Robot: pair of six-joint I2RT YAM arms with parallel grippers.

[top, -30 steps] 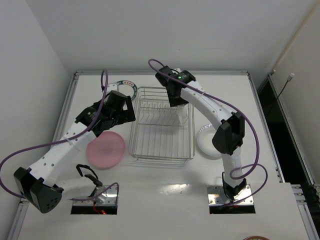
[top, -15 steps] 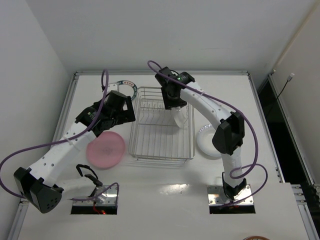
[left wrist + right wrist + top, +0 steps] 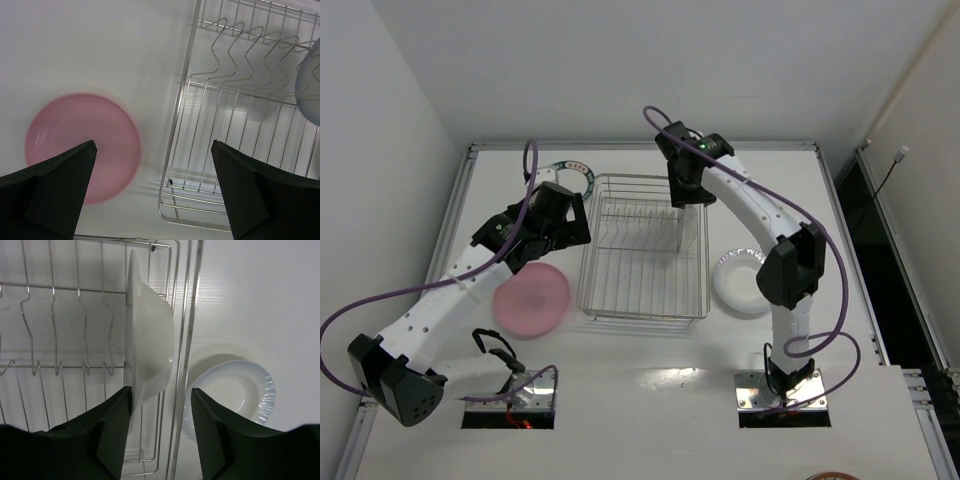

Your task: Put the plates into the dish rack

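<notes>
Standing on edge between the tines at the right end of the dish rack (image 3: 645,316), one plain white plate (image 3: 150,347) is propped by the wires. That slot is why it stays upright with nothing gripping it. The right gripper (image 3: 160,392) hangs over it with jaws spread, a finger on either side of the rim; whether either finger touches it I cannot tell. The left gripper (image 3: 153,145) is also spread wide and empty, hovering over the rack's left wall. The pink plate (image 3: 82,147) lies flat in the lower left of its view, so that plate looks the likeliest next pick. Counted, there are four plates. One is racked and three lie flat on the table (image 3: 650,385): the pink one left of the rack, the ribbed white plate (image 3: 740,282) just right of it, and the blue-rimmed plate (image 3: 575,172) at upper left, partly hidden behind the left arm. There is one rack.
</notes>
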